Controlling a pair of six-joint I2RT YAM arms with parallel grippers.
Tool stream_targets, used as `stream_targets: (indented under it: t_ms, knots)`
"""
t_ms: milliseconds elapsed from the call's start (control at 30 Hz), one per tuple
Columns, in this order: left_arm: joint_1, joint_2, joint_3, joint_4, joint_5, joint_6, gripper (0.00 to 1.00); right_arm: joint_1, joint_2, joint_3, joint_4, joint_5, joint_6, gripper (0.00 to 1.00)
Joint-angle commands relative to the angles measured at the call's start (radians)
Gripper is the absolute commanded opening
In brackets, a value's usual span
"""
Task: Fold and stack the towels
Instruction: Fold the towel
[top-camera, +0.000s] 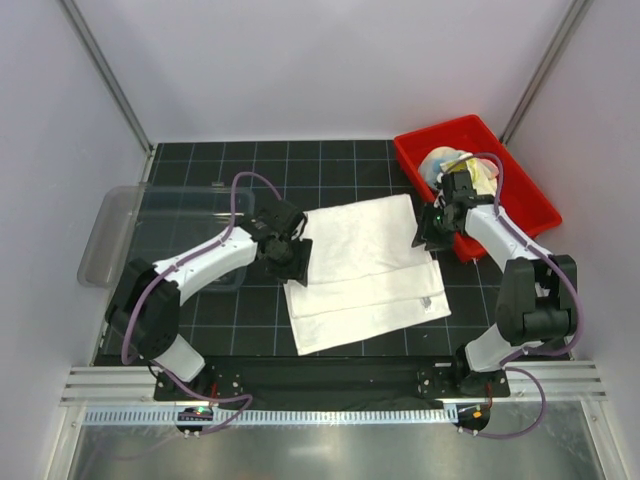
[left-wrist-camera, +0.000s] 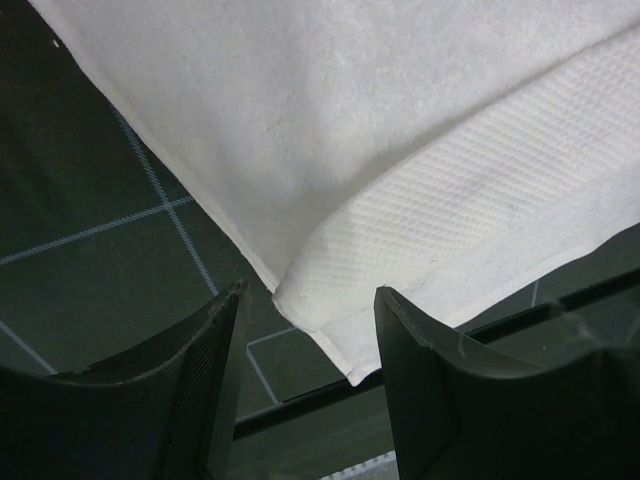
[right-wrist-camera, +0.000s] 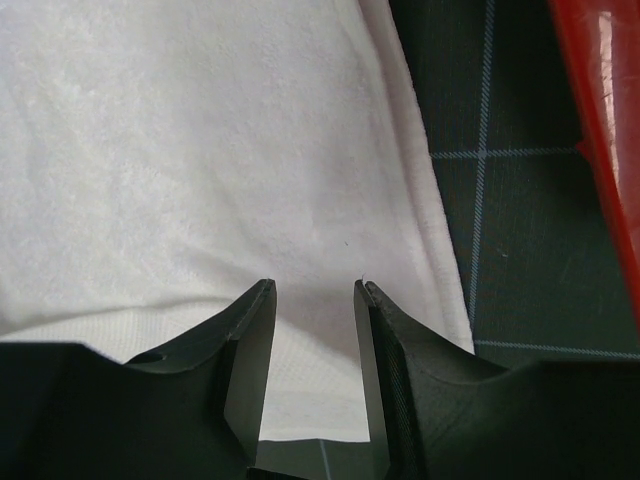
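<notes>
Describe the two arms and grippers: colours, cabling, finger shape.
Both alike: the left arm and right arm have white shells on the links, with black joint housings and bases. A purple cable loops loose along each. The left gripper and right gripper each have two matte black wedge-shaped fingers, finely ribbed on the inner faces. No markings visible.

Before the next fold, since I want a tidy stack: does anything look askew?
Yes. The cream-white towel lies crooked to the grid mat; its folded-over layer falls short, leaving a strip exposed along the near edge.
</notes>
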Motion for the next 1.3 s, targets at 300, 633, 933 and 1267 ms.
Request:
stream_targets:
  t_ms: [300, 633, 933, 1267]
  knots:
    - [-0.025, -0.084, -0.083, 0.051, 0.162, 0.0, 0.52, -0.002, -0.131, -0.099, -0.049, -0.003, 0.001, 0.45]
    - [-0.109, -0.252, -0.287, 0.182, 0.248, -0.098, 0.51, -0.002, -0.35, -0.234, -0.08, 0.034, 0.123, 0.45]
    - [-0.213, -0.328, -0.386, 0.233, 0.24, -0.164, 0.51, -0.004, -0.52, -0.286, -0.08, 0.089, 0.293, 0.48]
    - [-0.152, -0.362, -0.165, -0.018, -0.097, -0.112, 0.55, -0.002, -0.466, -0.153, -0.036, 0.075, 0.18, 0.5]
